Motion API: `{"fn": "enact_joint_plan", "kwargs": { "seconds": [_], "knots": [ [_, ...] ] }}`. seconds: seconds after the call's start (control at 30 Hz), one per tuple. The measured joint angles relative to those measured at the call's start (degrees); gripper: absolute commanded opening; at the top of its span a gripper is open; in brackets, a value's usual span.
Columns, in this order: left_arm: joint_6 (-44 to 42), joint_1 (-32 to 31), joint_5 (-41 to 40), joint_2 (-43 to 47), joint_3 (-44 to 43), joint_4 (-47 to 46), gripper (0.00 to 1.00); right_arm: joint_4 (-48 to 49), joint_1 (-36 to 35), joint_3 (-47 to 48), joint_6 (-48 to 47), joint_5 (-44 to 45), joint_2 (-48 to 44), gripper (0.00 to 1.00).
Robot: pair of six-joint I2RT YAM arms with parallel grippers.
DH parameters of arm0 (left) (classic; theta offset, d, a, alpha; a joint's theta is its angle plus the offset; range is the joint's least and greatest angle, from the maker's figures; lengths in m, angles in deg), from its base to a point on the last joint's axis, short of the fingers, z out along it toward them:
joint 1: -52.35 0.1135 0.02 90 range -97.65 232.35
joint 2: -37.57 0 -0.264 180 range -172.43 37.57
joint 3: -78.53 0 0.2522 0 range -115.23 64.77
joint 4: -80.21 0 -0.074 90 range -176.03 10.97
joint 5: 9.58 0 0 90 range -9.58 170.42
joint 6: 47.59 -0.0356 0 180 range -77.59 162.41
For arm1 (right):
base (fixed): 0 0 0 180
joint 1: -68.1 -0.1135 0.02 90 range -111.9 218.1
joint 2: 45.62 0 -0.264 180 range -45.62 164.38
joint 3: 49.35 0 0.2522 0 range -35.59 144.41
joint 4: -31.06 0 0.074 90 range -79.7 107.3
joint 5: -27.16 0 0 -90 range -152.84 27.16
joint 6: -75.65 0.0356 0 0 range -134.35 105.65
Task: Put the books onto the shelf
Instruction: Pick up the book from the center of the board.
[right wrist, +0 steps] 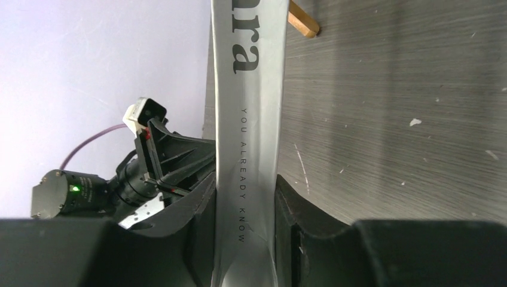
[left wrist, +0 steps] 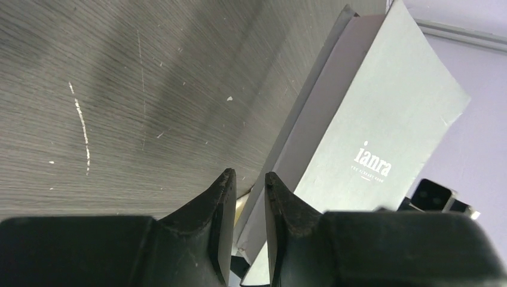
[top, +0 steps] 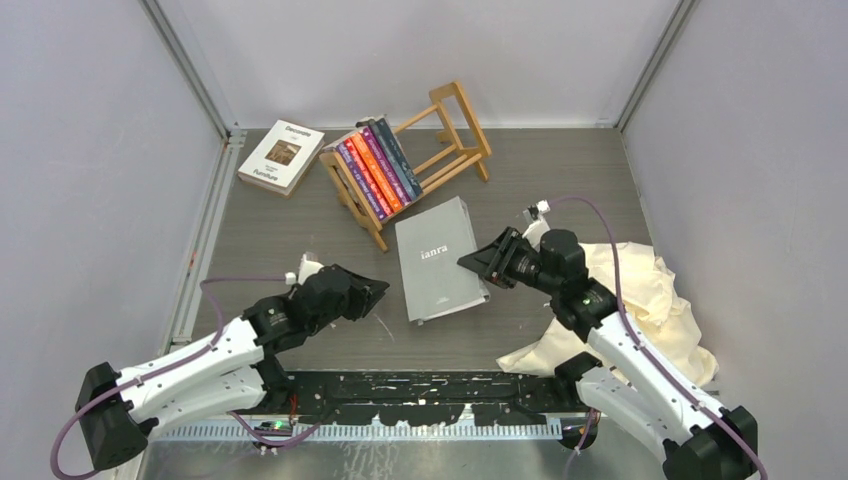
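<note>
Grip on grey book, mid-surface.
At its 3 o'clock edge, right gripper clamped on it; at 9 o'clock, left gripper slightly parted, empty. Beyond, at 12 o'clock, shelf holding leaning paperbacks; white book flat at 11.

Table carries shelf, white book and cream cloth.

We see the shelf at the back of the table, paperbacks in it, a large book before it, cloth to the right.
</note>
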Motion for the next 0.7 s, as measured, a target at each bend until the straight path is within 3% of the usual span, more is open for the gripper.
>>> {"fn": "enact_joint_plan", "kwargs": {
  "seconds": [0.3,0.7],
  "knots": [
    [-5.27,0.0,-3.32,0.13,-5.51,4.9,0.26,-16.0,0.76,16.55,-15.26,4.44,4.87,0.25],
    [-17.53,1.38,-11.82,0.35,-15.52,11.28,0.27,-19.26,7.63,34.51,-27.26,5.55,20.02,0.25]
  ]
}}
